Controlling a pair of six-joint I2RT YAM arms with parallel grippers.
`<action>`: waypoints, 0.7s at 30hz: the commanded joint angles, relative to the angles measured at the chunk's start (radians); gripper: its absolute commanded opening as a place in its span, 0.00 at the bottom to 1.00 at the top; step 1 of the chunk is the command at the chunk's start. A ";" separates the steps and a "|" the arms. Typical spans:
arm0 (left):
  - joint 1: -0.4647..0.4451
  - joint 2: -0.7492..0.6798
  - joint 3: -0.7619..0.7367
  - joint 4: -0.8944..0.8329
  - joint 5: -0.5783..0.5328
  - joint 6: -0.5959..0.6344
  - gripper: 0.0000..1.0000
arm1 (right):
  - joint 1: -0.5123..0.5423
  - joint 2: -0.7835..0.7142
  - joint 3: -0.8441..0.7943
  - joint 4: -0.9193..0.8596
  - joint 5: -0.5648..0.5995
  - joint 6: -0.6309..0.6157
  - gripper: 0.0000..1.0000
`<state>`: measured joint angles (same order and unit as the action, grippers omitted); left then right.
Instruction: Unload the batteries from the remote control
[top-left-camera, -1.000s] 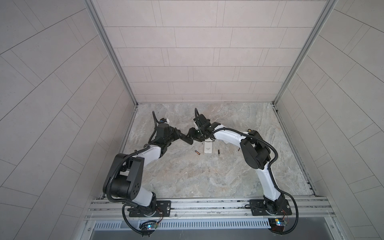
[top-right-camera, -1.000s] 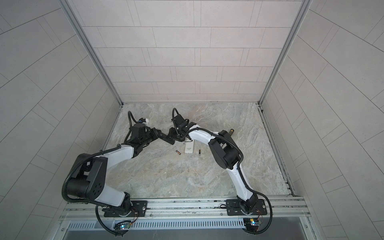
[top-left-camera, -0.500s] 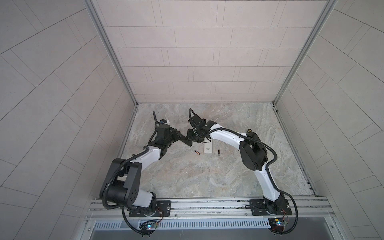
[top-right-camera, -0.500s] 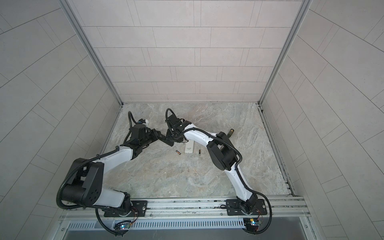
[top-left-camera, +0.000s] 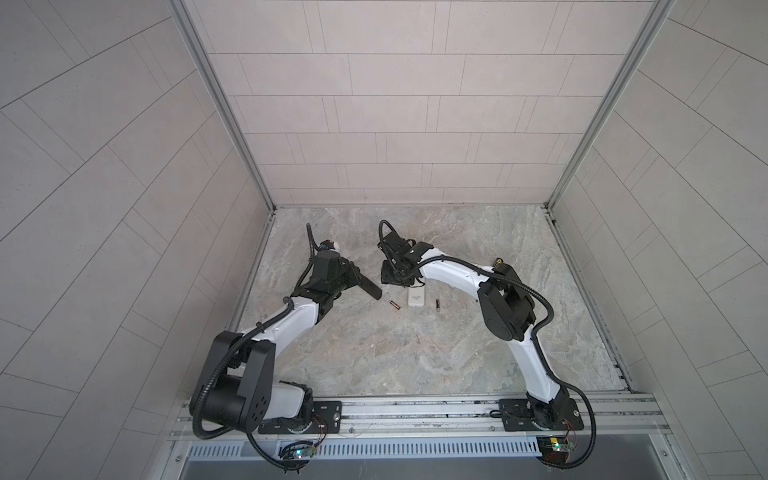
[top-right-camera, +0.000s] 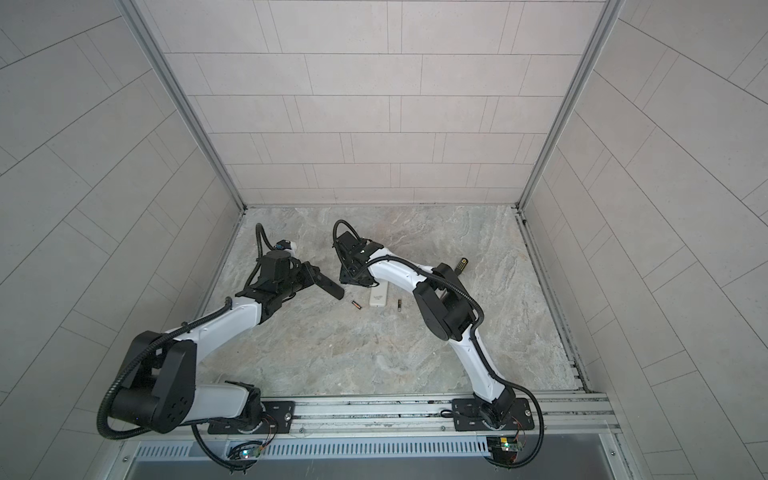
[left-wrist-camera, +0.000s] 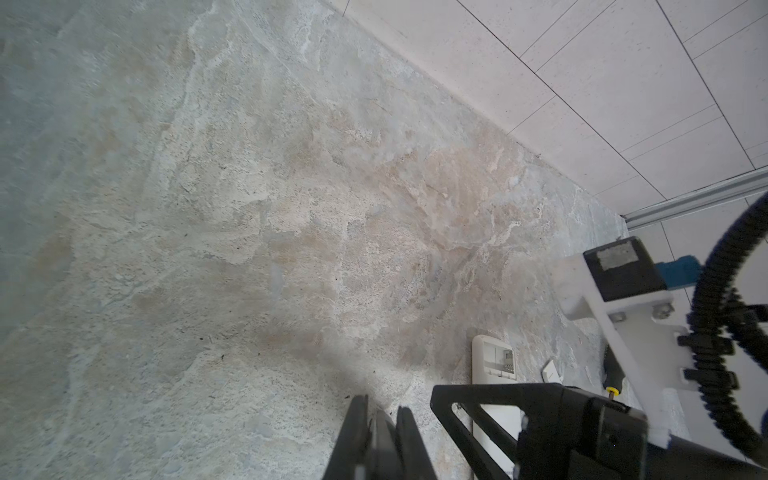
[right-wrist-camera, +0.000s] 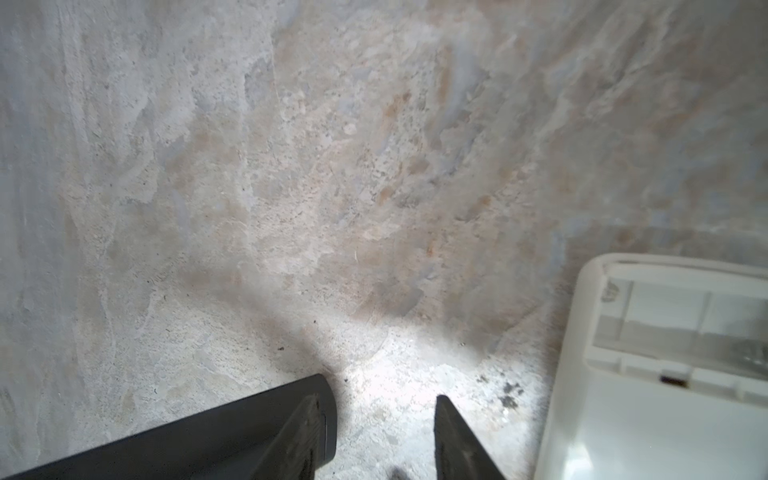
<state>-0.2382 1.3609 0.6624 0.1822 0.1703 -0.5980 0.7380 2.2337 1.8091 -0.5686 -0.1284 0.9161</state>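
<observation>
Gray and tan stone makes the table (top-left-camera: 374, 357), with pale tiled walls all around. 2 batteries (top-left-camera: 394, 305) lie flat on the stone, 1 on each side of the white remote (top-left-camera: 417, 298). They are near it but not touching it. In the right wrist view the white remote's back is open and its battery box looks empty, so I think this remote is done.

The right gripper (right-wrist-camera: 378, 415) hangs low, just beside the far end of the white remote. Its fingers stand apart and only bare stone shows between them, so it holds nothing. The left gripper (left-wrist-camera: 381, 415) is closed on a black remote. The black remote shows as a thin dark sliver between its tips. The 2 grippers are near each other, with a gap between their tips.

What could go wrong? The 2 grippers are so close that 1 small move could make them bump. That could jolt the black remote the left gripper is pinching. The right gripper could also squeeze on bare stone and catch nothing, because no battery lies between its fingers. If it dips, it could hit the white remote and shove it into a battery. Batteries are round, so a nudge could send 1 rolling away across the stone. A screwdriver (top-right-camera: 461, 264) lies well apart, behind the right arm, and is not in the way.
</observation>
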 joint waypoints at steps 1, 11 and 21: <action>-0.003 0.002 -0.011 -0.010 -0.029 0.004 0.00 | 0.001 -0.056 -0.056 0.125 -0.074 0.004 0.49; -0.001 0.027 -0.037 0.024 -0.014 -0.027 0.00 | 0.011 -0.123 -0.155 0.236 -0.139 0.054 0.51; 0.002 0.020 -0.050 0.032 -0.021 -0.039 0.00 | 0.011 -0.121 -0.169 0.257 -0.168 0.088 0.51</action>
<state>-0.2379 1.3766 0.6353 0.2489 0.1734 -0.6395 0.7452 2.1372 1.6444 -0.3149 -0.2878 0.9771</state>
